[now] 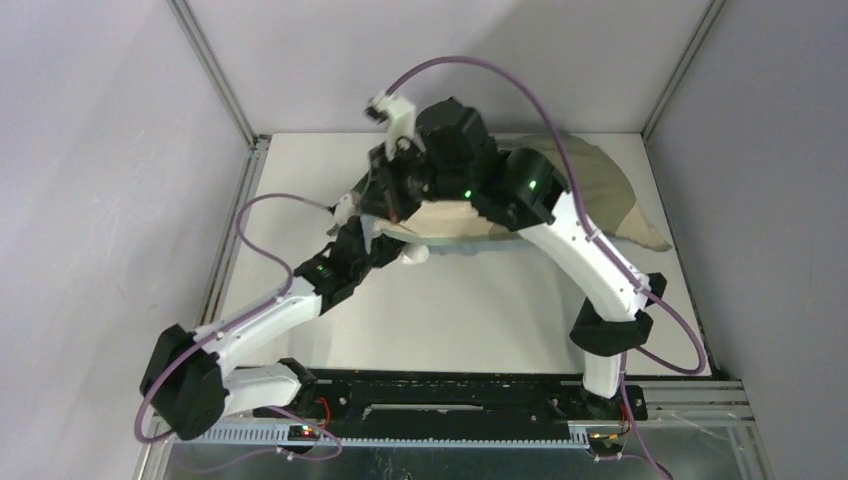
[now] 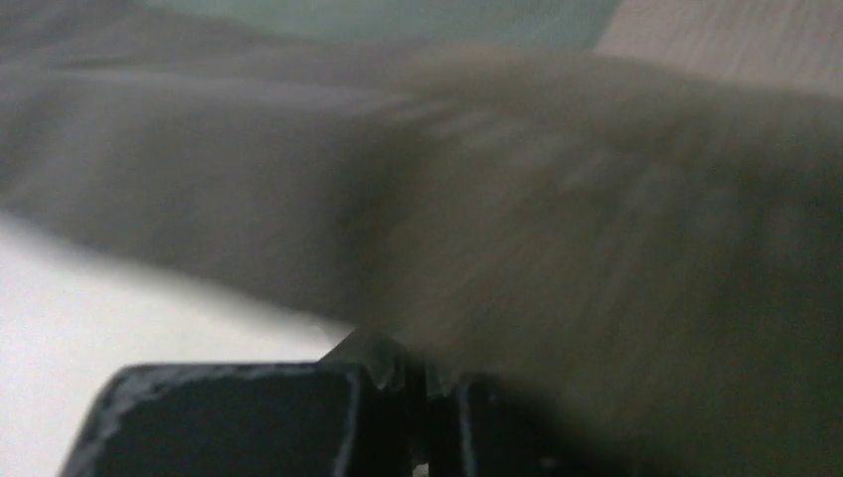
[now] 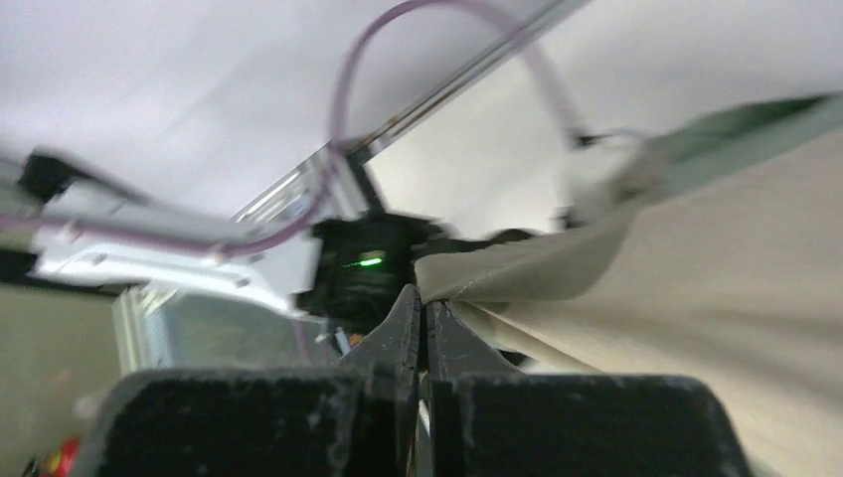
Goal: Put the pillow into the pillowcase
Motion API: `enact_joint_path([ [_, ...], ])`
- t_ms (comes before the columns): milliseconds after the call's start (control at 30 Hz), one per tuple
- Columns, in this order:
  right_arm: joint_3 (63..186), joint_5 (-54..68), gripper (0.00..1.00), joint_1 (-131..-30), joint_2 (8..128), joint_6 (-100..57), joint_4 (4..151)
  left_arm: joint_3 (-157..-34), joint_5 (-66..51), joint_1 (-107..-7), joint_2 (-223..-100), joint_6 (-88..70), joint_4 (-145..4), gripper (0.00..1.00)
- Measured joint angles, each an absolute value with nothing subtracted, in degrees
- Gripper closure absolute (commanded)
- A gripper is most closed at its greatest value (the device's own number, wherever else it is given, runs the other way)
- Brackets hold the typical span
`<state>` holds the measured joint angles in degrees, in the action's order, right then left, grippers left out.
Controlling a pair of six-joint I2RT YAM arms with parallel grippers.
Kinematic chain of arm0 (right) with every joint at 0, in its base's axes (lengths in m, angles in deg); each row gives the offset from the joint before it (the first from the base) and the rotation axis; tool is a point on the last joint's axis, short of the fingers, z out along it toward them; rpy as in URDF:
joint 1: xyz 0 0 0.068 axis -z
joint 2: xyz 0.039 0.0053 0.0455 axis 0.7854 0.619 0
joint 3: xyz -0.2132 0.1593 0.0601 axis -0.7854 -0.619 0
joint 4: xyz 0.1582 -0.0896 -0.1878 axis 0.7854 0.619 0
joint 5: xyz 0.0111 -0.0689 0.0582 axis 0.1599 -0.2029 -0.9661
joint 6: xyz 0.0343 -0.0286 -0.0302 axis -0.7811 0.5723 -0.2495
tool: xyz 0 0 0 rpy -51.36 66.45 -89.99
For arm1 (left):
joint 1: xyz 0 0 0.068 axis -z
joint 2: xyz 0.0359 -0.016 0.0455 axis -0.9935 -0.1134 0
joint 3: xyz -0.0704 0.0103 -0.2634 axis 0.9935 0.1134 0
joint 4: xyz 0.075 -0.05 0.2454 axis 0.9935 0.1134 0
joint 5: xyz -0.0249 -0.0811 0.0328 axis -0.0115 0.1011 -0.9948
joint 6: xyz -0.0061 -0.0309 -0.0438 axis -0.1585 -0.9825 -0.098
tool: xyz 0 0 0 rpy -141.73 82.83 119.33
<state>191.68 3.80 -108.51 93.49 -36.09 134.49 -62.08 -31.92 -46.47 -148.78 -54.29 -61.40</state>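
The pillowcase [image 1: 600, 190] lies at the back right as a wrinkled olive-beige mound, and its near edge is lifted toward the middle. My right gripper [image 3: 422, 298] is shut on its stitched hem, so the cloth [image 3: 716, 258] stretches away to the right. My left gripper [image 2: 418, 370] is shut too, with blurred grey-beige pillowcase cloth [image 2: 557, 199] meeting its tips and filling that view. Both grippers meet near the back centre [image 1: 398, 195]. A pale part of the pillowcase [image 1: 452, 215] shows under the arms. A white lump, probably the pillow's corner [image 1: 411, 255], shows below them. The rest is hidden.
The white table [image 1: 450, 320] is boxed in by grey walls with metal corner posts [image 1: 215, 75]. Purple cables [image 1: 480, 65] loop above both arms. The arm bases sit on a black rail [image 1: 450, 395] at the near edge.
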Motion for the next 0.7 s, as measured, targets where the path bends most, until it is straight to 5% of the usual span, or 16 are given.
enact_joint_path([
  [233, 186.46, -0.2, 1.0, -112.69, 91.72, -36.53, 132.76, -68.4, -34.89, -42.14, -153.0, -54.13, -67.91, 1.0],
  [467, 173.43, 2.34, 0.3, -106.41, 84.05, -37.58, 129.2, -68.42, -36.07, -41.51, -152.14, -54.2, -66.95, 1.0],
  [600, 162.72, 9.66, 0.12, -106.83, 75.02, -37.55, 127.12, -69.31, -36.4, -41.49, -152.45, -54.37, -64.09, 1.0],
  [700, 150.81, 15.89, 0.08, -105.6, 64.51, -38.93, 125.83, -70.91, -36.42, -41.51, -153.15, -54.72, -62.19, 1.0],
])
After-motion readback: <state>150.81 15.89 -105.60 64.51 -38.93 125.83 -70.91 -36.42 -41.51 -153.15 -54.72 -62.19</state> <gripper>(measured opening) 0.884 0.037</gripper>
